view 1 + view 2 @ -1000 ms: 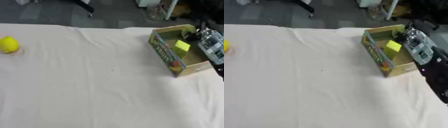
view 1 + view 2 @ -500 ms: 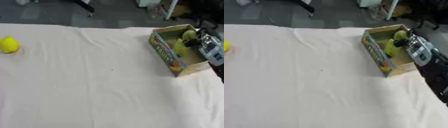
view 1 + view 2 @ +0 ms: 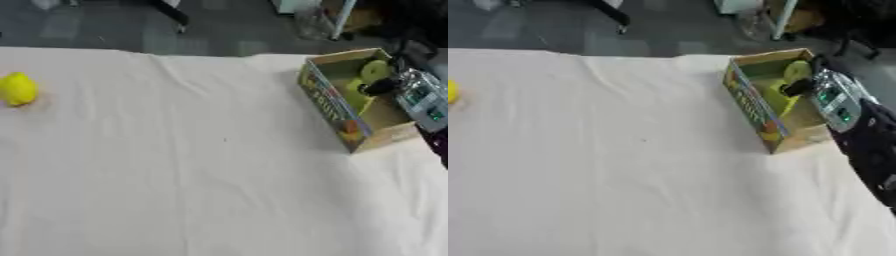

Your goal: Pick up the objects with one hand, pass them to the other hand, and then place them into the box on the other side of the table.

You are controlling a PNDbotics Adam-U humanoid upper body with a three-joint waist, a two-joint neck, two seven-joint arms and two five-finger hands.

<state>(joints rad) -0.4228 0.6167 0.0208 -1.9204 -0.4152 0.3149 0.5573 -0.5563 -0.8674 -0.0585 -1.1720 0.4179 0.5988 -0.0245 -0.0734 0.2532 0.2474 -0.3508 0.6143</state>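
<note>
A yellow lemon-like fruit [image 3: 17, 89] lies on the white cloth at the far left. At the right stands an open cardboard box [image 3: 328, 102] with a printed side wall. Inside it lie a yellow-green block [image 3: 354, 94] and a round pale green thing [image 3: 375, 70]. My right hand [image 3: 833, 97], silver and black, hovers over the box's right side, open, with one dark finger [image 3: 795, 88] reaching in above the block. Nothing is held in it. My left hand shows in neither view.
The white cloth [image 3: 219, 175] covers the whole table, with wide bare room between the fruit and the box. Beyond the far edge is dark floor with a chair leg [image 3: 175, 12] and a white pole [image 3: 337, 20].
The yellow-green block already lay inside the box a second ago, free of the hand; now it still lies there. The fruit has not moved.
</note>
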